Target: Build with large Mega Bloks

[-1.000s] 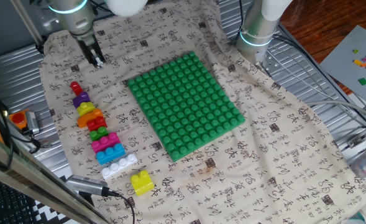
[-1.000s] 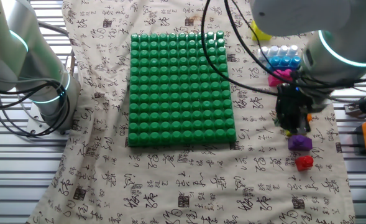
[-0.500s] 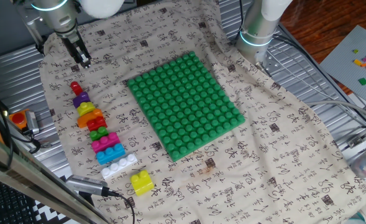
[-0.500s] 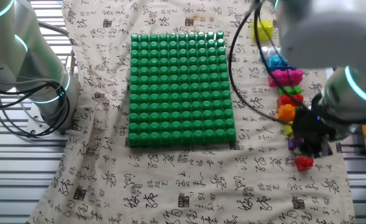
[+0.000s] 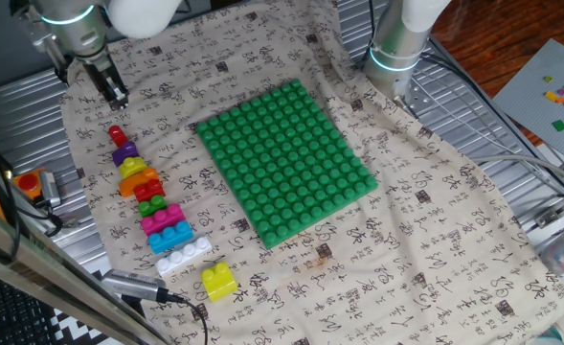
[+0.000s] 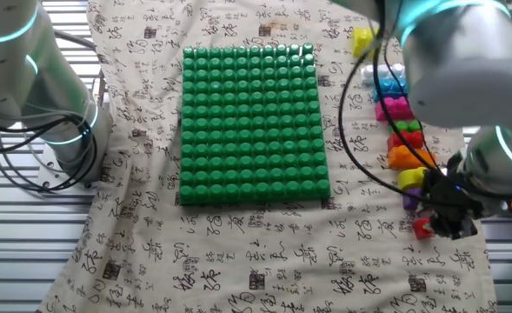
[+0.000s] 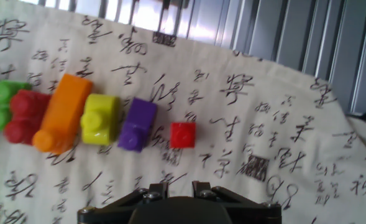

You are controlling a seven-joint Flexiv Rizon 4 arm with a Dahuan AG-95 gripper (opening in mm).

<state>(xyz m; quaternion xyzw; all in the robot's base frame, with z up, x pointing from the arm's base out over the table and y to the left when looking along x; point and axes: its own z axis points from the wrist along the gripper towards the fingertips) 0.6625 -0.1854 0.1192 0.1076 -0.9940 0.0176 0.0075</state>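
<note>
- The gripper (image 5: 117,96) hangs above the cloth (image 5: 425,220) just past the far end of the brick row, and nothing is held in it
- In the one fixed view its fingers (image 5: 120,95) look slightly open, though they are small and dark there, so this is likely rather than sure
- The hand view shows the gripper at the bottom edge, and the fingertips themselves are in sight with a small gap between them
- The Mega Bloks lie in one line on the cloth, beside the green baseplate (image 5: 286,158) and apart from it
- From the gripper's end the line runs: red brick (image 5: 117,134), purple brick (image 5: 124,152), yellow brick (image 5: 131,166), orange brick (image 5: 140,179), a second red brick (image 5: 147,192), green brick (image 5: 153,204), pink brick (image 5: 161,218), blue brick (image 5: 169,236), white brick (image 5: 184,255)
- A separate yellow brick (image 5: 218,281) sits by itself past the white one, near the edge of the counter (image 5: 13,91)
- In the hand view the small red brick (image 7: 183,134) stands a little apart from the purple one (image 7: 137,123), while the purple, yellow (image 7: 100,119) and orange (image 7: 63,112) ones stand close side by side with narrow gaps between them
- The baseplate lies flat in the middle of the cloth with no brick on it
- A grey plate (image 5: 559,86) with tiny coloured bricks rests far off to the side
</note>
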